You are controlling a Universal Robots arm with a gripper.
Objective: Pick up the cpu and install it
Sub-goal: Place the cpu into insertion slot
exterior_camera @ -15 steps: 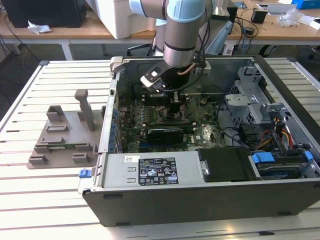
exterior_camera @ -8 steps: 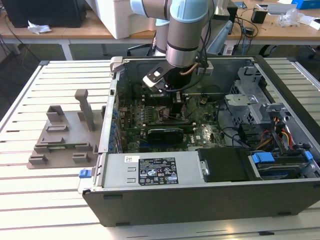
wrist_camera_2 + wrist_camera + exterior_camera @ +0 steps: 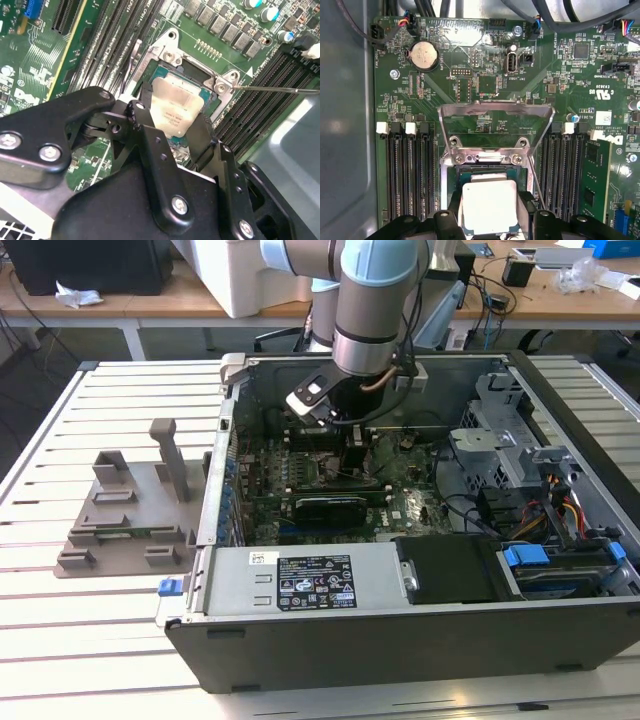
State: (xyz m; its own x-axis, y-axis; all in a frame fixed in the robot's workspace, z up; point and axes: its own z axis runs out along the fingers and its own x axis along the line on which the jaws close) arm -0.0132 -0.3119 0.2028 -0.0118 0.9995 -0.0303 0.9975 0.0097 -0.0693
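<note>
The cpu (image 3: pixel 175 105), a silvery square chip, sits between my two black fingers low over the open socket (image 3: pixel 169 49) on the green motherboard. It appears again in the first wrist view as the cpu (image 3: pixel 489 206), framed by the socket's edges. My gripper (image 3: pixel 175 119) is shut on it, one finger against each opposite side. In the exterior view the gripper (image 3: pixel 352 445) reaches down into the open computer case. The socket's metal bracket (image 3: pixel 496 112) stands flipped open beyond the chip, and its thin lever (image 3: pixel 275 90) sticks out to one side. Whether the chip rests fully seated I cannot tell.
Memory slots (image 3: pixel 407 170) run along both sides of the socket. A grey tray with upright posts (image 3: pixel 130 510) lies on the slatted table at the exterior view's left. The power supply (image 3: pixel 300 585), drive cage (image 3: pixel 500 440) and loose cables crowd the case.
</note>
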